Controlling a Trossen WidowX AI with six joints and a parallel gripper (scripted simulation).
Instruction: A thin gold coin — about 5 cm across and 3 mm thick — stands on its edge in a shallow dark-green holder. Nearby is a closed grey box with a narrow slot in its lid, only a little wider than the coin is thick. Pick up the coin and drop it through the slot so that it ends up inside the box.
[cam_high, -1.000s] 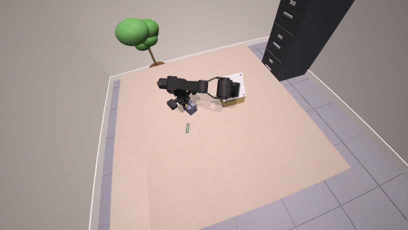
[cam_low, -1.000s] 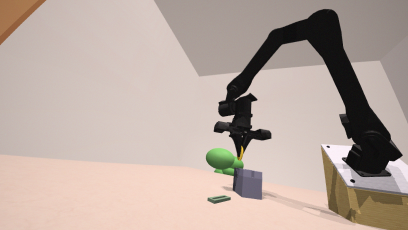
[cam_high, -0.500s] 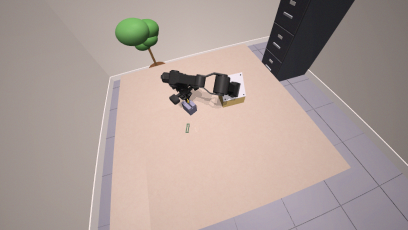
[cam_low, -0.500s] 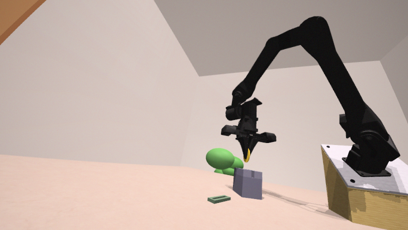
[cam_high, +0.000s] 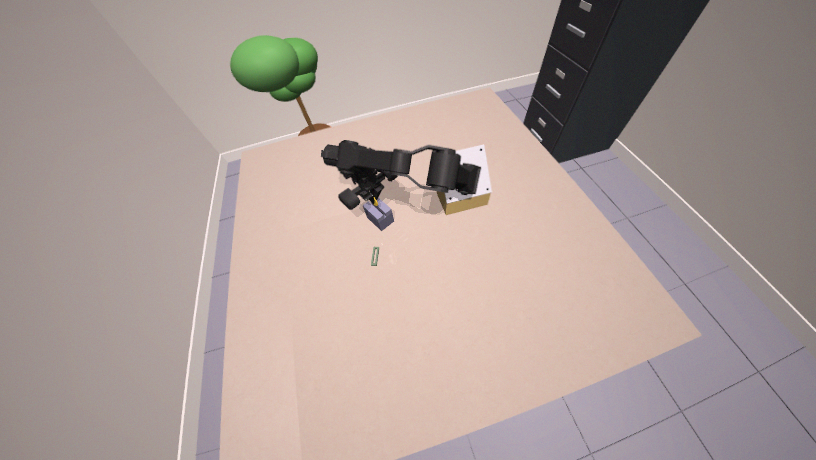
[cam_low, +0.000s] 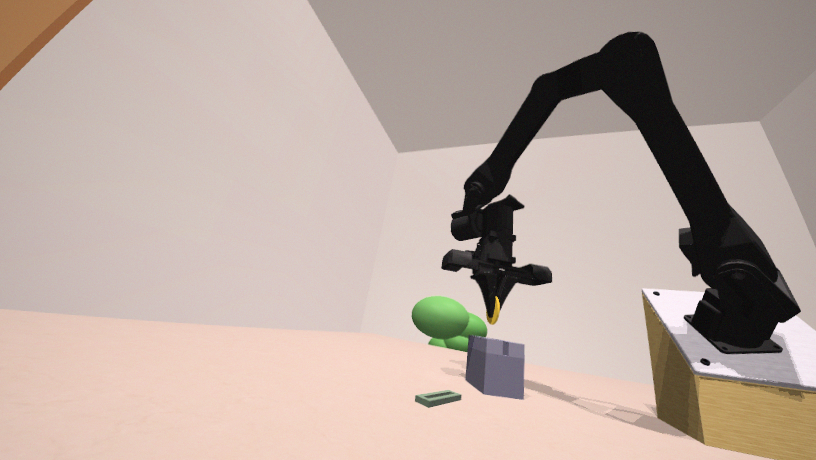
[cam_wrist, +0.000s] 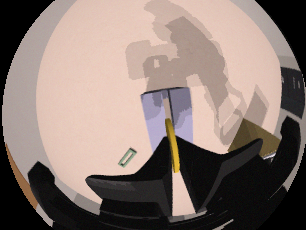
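My gripper (cam_low: 494, 311) (cam_wrist: 169, 139) (cam_high: 373, 200) is shut on the thin gold coin (cam_low: 496, 312) (cam_wrist: 172, 142) and holds it on edge, pointing down. It hangs a short way above the grey box (cam_low: 496, 367) (cam_high: 378, 216) (cam_wrist: 156, 116). In the wrist view the coin lines up with the dark slot (cam_wrist: 168, 109) that runs along the lid. The slot also shows as a short dark line on the lid in the exterior view (cam_low: 505, 345). The dark-green holder (cam_low: 438, 397) (cam_high: 374, 256) (cam_wrist: 127, 156) lies empty on the floor mat, in front of the box.
The arm's base stands on a wooden block with a white top (cam_high: 478, 208) (cam_low: 737, 394), to the right of the box. A green plant (cam_high: 277, 68) (cam_low: 445, 320) stands by the far wall. A dark filing cabinet (cam_high: 605, 68) stands at the back right.
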